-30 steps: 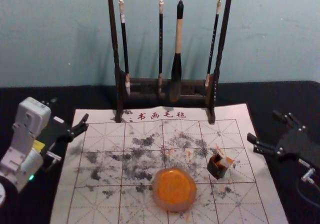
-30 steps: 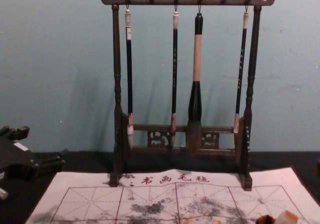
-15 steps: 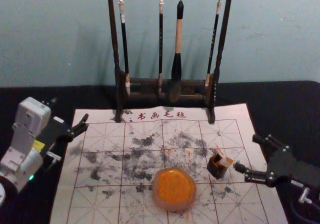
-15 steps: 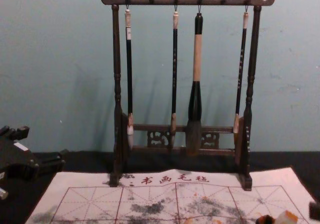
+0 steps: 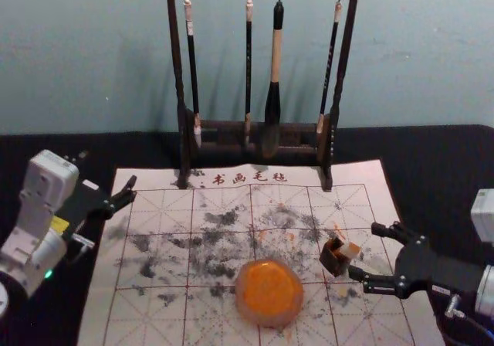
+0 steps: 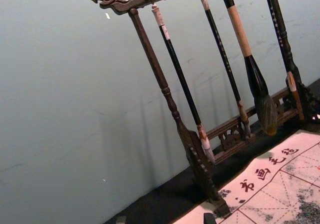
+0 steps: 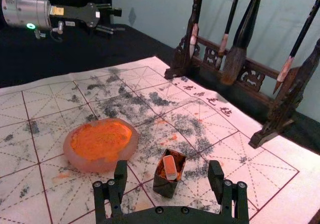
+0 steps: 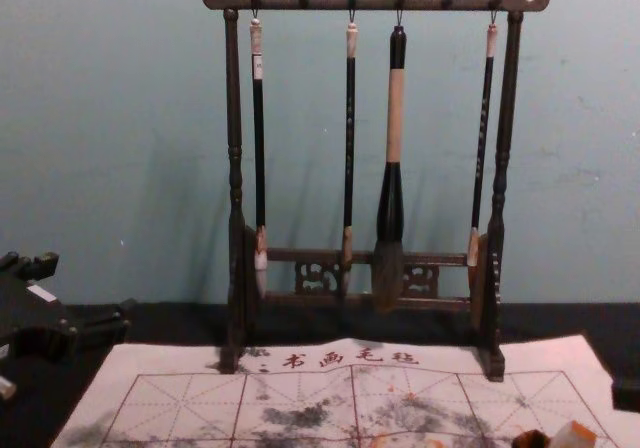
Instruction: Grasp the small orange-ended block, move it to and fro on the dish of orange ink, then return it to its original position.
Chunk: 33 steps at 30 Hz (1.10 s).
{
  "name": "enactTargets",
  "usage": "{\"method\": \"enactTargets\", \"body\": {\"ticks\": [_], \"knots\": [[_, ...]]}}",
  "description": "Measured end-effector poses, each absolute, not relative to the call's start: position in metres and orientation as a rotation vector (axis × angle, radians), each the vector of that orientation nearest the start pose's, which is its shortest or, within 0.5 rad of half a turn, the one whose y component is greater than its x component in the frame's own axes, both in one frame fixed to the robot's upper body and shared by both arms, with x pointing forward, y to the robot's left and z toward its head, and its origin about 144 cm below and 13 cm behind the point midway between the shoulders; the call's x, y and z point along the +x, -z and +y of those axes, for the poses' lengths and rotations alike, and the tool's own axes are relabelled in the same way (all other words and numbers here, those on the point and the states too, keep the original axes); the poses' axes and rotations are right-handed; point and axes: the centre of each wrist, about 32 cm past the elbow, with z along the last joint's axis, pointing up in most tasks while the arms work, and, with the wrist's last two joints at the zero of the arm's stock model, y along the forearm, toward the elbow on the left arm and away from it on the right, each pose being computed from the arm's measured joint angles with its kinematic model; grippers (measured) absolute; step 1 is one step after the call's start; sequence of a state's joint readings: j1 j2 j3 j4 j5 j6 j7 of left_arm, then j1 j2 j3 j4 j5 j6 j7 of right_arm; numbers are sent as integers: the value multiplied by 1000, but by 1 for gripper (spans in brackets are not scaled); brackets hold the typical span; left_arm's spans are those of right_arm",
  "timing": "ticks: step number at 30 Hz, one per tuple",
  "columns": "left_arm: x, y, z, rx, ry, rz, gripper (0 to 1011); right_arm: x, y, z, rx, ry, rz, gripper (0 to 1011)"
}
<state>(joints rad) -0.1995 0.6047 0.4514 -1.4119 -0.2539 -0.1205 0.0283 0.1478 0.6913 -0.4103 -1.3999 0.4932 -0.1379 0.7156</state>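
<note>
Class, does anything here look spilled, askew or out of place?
Yes: dark smudges and orange spots stain the writing mat outside the ink dish, as if ink had strayed. The orange-ended block also leans in its small dark box rather than standing straight. Nothing looks broken.

right pincer (image 5: 364, 250) reaches inward, open; left pincer (image 5: 109, 168) idle.

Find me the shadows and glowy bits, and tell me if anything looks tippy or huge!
Chest view: soft shadow on the wall, left of the brush stand. Left wrist view: faint stripy wall shadows, and the stand looks tilted. Head view: a green light glows on the left arm. Right wrist view: the right gripper looks big, probably from being close.
</note>
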Motion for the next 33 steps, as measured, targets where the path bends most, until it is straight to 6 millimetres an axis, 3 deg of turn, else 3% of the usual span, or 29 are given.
{"method": "enactTargets", "body": {"ticks": [33], "knots": [[489, -1140, 310, 304, -1248, -285, 1001, 492, -1129, -347, -261, 616, 40, 1000]]}}
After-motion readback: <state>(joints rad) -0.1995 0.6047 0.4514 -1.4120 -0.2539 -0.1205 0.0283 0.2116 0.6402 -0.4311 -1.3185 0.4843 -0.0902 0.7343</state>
